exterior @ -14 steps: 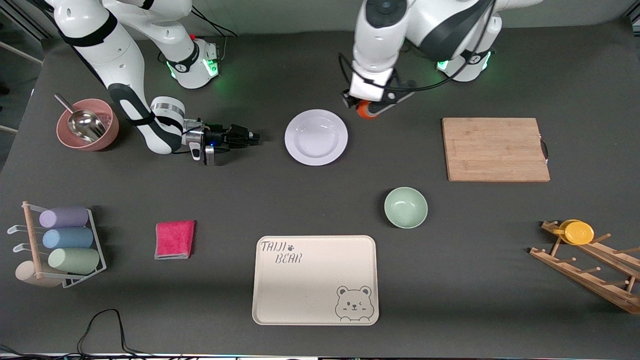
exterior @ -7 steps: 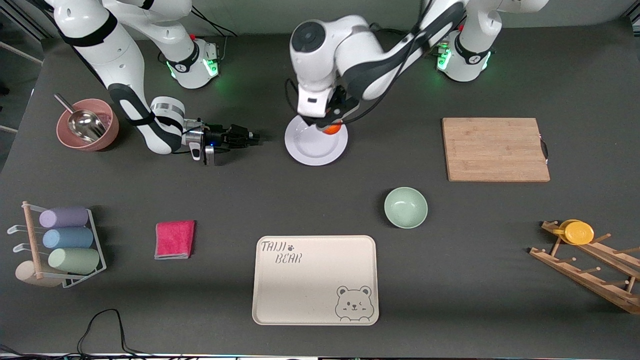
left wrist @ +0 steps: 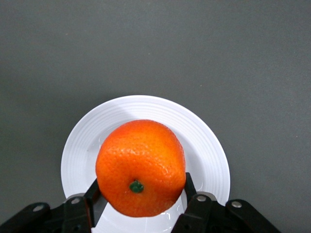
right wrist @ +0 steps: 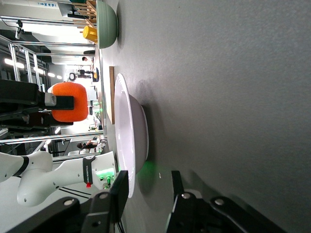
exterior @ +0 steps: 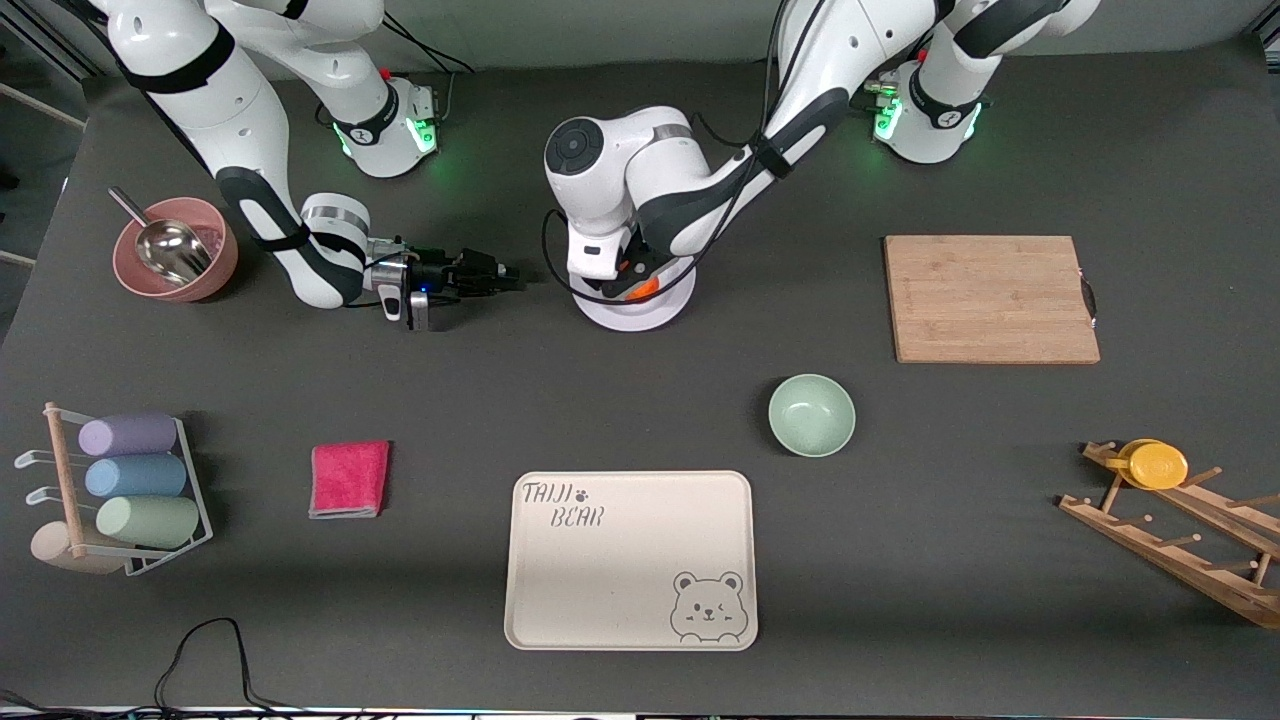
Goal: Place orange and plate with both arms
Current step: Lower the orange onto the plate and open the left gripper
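The orange (left wrist: 141, 167) is bright and dimpled with a green stem. My left gripper (left wrist: 141, 191) is shut on it and holds it just above the middle of the white plate (left wrist: 204, 145). In the front view the orange (exterior: 645, 288) peeks from under the left wrist over the plate (exterior: 640, 312). My right gripper (exterior: 505, 272) lies low and level on the table beside the plate, toward the right arm's end, open and empty. The right wrist view shows the plate's rim (right wrist: 125, 141) close to the open fingertips (right wrist: 119, 191) and the held orange (right wrist: 70, 102) above it.
A wooden cutting board (exterior: 990, 298) lies toward the left arm's end. A pale-green bowl (exterior: 811, 414) and a cream bear tray (exterior: 630, 560) lie nearer the camera. A pink bowl with a scoop (exterior: 175, 250), a red cloth (exterior: 349, 479), a cup rack (exterior: 120, 490) and a wooden rack with a yellow cup (exterior: 1160, 465) stand around.
My left arm has swung the orange from beside the plate to over its middle and lowered it. My right arm has not moved.
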Robot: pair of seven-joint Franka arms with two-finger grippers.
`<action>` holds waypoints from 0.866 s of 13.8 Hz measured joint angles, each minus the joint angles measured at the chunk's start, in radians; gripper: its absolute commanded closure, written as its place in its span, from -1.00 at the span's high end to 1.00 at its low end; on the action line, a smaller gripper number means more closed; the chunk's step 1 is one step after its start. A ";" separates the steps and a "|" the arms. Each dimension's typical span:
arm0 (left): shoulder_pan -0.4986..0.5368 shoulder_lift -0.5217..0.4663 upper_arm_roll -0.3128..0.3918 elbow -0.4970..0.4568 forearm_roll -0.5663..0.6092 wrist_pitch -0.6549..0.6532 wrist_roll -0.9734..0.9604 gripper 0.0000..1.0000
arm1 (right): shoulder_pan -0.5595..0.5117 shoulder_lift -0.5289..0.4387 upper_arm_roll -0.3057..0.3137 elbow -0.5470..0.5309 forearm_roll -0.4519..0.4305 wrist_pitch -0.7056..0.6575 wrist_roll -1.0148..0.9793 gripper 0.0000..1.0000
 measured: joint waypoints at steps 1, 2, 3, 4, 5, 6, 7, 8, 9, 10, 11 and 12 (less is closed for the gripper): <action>-0.009 0.003 0.000 -0.001 0.012 0.008 0.004 -1.00 | 0.000 0.000 0.000 0.000 0.000 0.000 0.000 -0.15; -0.021 0.010 0.000 -0.005 0.030 0.019 0.004 -1.00 | 0.000 0.000 0.000 0.000 0.000 0.000 0.000 -0.15; -0.036 0.019 0.000 -0.008 0.043 0.026 0.004 -1.00 | 0.000 0.000 0.000 0.000 0.000 0.000 0.000 -0.15; -0.049 0.031 0.001 -0.010 0.053 0.034 0.003 -1.00 | 0.000 0.000 0.000 0.000 0.000 0.000 0.000 -0.15; -0.060 0.044 0.002 -0.013 0.069 0.041 0.002 -1.00 | 0.000 0.000 0.000 0.000 0.000 0.000 0.000 -0.15; -0.069 0.055 0.003 -0.020 0.087 0.051 -0.002 -1.00 | 0.000 0.000 0.000 0.000 0.000 0.000 0.000 -0.15; -0.075 0.062 0.004 -0.033 0.112 0.069 -0.012 -1.00 | 0.000 0.000 0.000 0.000 0.000 0.000 0.000 -0.15; -0.081 0.067 0.004 -0.049 0.142 0.087 -0.032 -1.00 | 0.000 0.000 0.000 0.000 0.000 0.000 0.000 -0.15; -0.087 0.072 0.004 -0.063 0.167 0.098 -0.054 -1.00 | 0.000 0.000 0.000 0.000 0.000 0.000 0.000 -0.15; -0.091 0.075 0.004 -0.073 0.180 0.101 -0.067 -0.28 | 0.000 0.000 0.000 0.000 0.000 0.000 0.000 -0.15; -0.093 0.076 0.005 -0.078 0.185 0.101 -0.072 0.99 | 0.000 0.000 0.000 0.000 0.000 0.000 0.000 -0.15; -0.093 0.076 0.006 -0.079 0.188 0.101 -0.074 1.00 | 0.000 0.000 0.000 0.000 0.000 0.000 0.000 -0.15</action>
